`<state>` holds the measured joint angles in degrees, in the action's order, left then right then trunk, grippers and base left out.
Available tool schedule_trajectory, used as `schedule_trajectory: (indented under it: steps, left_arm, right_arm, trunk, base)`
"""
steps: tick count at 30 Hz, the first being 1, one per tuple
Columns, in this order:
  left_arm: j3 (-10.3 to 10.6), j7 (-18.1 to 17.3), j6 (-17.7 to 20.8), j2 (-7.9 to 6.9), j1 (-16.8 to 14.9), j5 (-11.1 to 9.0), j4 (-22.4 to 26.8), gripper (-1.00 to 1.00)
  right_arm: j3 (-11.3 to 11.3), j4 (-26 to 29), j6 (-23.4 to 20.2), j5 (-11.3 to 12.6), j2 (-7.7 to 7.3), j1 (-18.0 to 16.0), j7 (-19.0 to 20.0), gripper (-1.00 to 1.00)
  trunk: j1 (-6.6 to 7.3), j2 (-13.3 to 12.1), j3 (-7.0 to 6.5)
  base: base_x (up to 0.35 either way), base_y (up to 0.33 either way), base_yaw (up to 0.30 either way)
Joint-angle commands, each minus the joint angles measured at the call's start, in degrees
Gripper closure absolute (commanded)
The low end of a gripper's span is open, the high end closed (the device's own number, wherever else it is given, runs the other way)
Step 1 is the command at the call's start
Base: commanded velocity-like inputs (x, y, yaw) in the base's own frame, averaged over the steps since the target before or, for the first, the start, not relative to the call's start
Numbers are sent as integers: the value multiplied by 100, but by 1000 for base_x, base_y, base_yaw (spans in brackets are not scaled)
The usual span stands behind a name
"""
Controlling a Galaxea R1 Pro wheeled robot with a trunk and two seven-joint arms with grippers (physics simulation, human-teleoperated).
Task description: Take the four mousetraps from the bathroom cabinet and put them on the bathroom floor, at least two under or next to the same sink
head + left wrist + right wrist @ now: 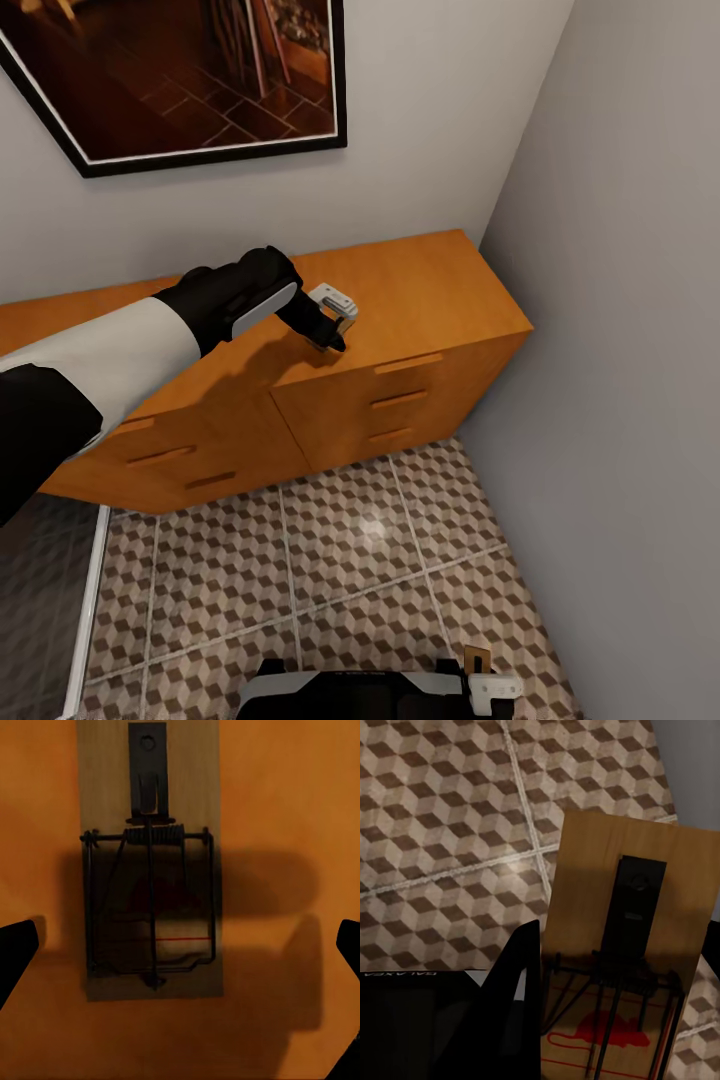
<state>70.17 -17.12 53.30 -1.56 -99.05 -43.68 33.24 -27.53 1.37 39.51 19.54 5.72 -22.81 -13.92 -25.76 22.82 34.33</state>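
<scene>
Orange-brown wooden cabinet top carries a brown wooden mousetrap beneath the wide left claw; the right claw grips another mousetrap.

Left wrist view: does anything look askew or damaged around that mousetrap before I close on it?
Nothing stands out. The flat brown wooden mousetrap lies flat and intact on the orange-brown wooden cabinet top, wire and spring in place, between the left gripper's open black fingers. The right gripper holds another wooden mousetrap above the cube-patterned tiled floor.
</scene>
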Motion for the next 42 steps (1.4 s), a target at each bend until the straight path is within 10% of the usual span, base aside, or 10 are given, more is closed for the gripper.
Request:
schedule_trajectory:
  steps: [1, 42]
  left_arm:
    - [27, -47, -3, -4, -9, 37, 7, -100]
    - [31, -46, -12, 7, 70, 35, -25, -100]
  right_arm:
    - [-50, -5, 12, 32, 3, -4, -23, 100]
    - [-50, -5, -4, 32, 0, -4, -23, 100]
  trunk:
    - [-3, 10, 15]
    - [-3, 10, 60]
  base:
    - [0, 0, 0]
    - [0, 0, 0]
